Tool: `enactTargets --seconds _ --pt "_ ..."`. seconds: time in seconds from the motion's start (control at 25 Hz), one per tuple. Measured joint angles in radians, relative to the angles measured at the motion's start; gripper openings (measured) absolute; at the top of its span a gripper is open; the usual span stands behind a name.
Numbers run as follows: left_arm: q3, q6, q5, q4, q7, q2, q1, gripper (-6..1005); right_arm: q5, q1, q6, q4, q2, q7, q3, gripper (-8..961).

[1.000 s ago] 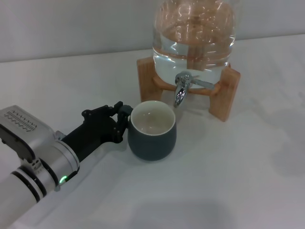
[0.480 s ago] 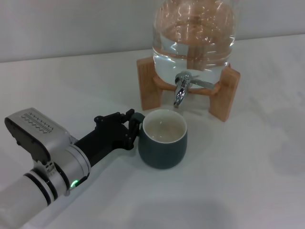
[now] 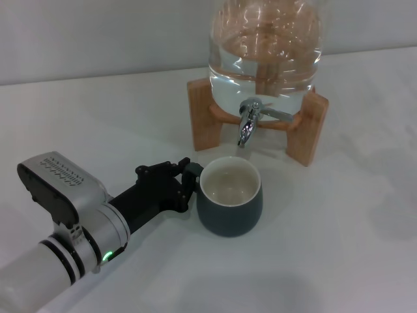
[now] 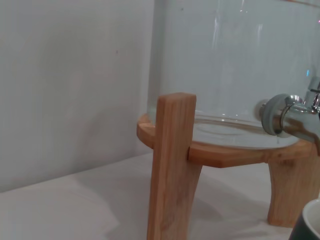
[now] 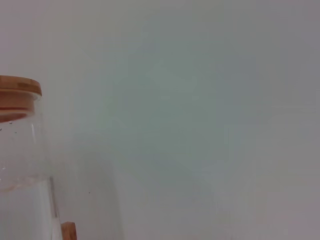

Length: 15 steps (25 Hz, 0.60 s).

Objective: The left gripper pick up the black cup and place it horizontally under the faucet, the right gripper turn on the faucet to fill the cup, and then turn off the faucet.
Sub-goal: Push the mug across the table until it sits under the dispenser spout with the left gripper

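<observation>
The black cup (image 3: 230,197) stands upright with its cream inside showing, just in front of the faucet (image 3: 247,124) and slightly to the left of its spout. My left gripper (image 3: 187,182) reaches in from the lower left and is shut on the cup's handle, which is hidden between the fingers. In the left wrist view the faucet (image 4: 287,117) shows at the edge, and a sliver of the cup's rim (image 4: 312,224) shows in the corner. The faucet's lever points to the right. My right gripper is out of view.
The clear water jar (image 3: 266,45) rests on a wooden stand (image 3: 306,127) at the back of the white table (image 3: 339,235). One stand leg (image 4: 172,165) is close in the left wrist view. The right wrist view shows the jar's wooden lid (image 5: 17,90) and a bare wall.
My left gripper has carried the cup to the right and toward me, bringing it nearer under the faucet's spout. The jar and faucet have not moved.
</observation>
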Motion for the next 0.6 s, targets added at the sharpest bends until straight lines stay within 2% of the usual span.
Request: enactTargets --seconds 0.6 --pt "-0.035 -0.01 0.003 -0.001 0.001 0.001 -0.009 154 0.0 0.0 0.0 0.0 -0.002 0.0 0.001 854"
